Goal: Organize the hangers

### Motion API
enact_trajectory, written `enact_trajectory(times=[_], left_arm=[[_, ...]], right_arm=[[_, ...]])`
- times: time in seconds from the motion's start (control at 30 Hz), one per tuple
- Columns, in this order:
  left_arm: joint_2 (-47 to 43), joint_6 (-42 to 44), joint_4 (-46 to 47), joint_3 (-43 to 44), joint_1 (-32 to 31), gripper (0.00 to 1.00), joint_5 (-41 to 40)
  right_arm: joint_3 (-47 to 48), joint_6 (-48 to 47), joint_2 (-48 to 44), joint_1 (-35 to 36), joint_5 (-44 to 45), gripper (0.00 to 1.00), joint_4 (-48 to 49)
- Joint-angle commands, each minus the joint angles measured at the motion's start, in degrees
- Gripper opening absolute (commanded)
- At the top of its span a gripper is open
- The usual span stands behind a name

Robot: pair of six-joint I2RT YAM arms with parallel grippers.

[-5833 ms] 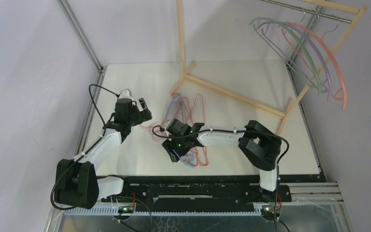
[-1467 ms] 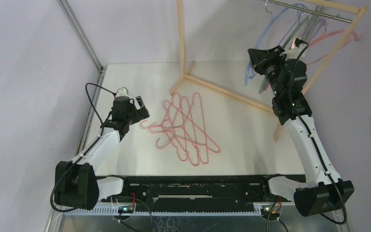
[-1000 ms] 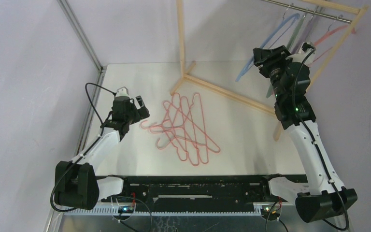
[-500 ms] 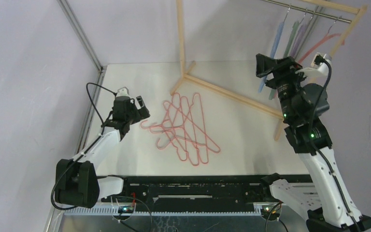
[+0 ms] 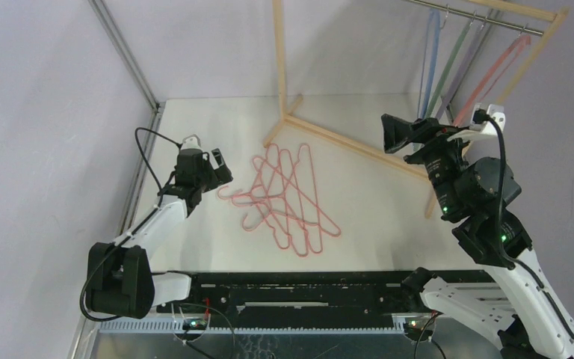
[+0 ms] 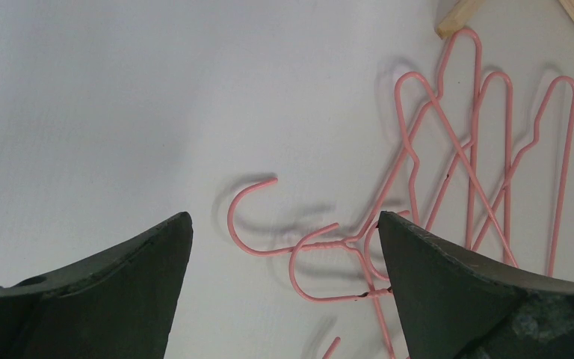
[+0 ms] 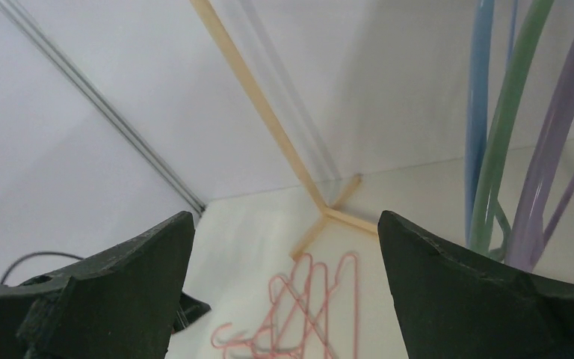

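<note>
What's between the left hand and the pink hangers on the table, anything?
Nothing visible. The left hand hangs open at the left edge of the pink hangers. In its wrist view only bare table lies around the nearest hook.

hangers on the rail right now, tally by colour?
blue hanger: 1
green hanger: 1
lilac hanger: 1
salmon hanger: 1
Total hanging: 4
The pink wire hangers lie tangled on the table, uncounted.
</note>
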Motion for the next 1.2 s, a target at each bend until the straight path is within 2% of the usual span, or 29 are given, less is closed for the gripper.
enact_trajectory(times=[0.0,0.13,0.3,0.6,0.83,0.97,1.07,1.17], left_arm=[[-0.3,-0.9,2.1,-0.3,0.2,0.99,0.7],[0.0,-1.2,2.5,-0.6,0.2,0.99,0.7],[0.4,-1.5,3.2,-1.0,0.2,0.99,0.5],[-0.1,-2.3,4.7,-2.3,0.2,0.99,0.5],[-0.4,-4.0,6.4,-4.5,0.2,0.99,0.3],[-0.8,-4.4,7.0,-5.3,0.2,0.99,0.7],[-1.4,-4.3,7.0,-5.4,0.2,0.99,0.8],[-2.5,-3.9,6.7,-5.3,0.3,0.99,0.5]], right_arm=[[0.0,-7.1,-0.3,2.6,0.0,1.00,-0.9],[2.3,-5.9,5.0,4.5,-9.1,1.00,-5.4],[6.6,-8.9,14.9,14.2,-9.7,1.00,-10.6],[6.7,-9.3,28.5,18.3,-18.8,0.98,-12.5],[4.6,-11.1,39.3,19.5,-23.4,0.85,-14.3],[2.0,-13.2,43.9,20.1,-24.0,0.82,-11.9],[1.9,-14.4,48.4,19.1,-25.7,0.73,-11.0],[2.0,-16.1,52.3,18.0,-27.3,0.55,-10.0]])
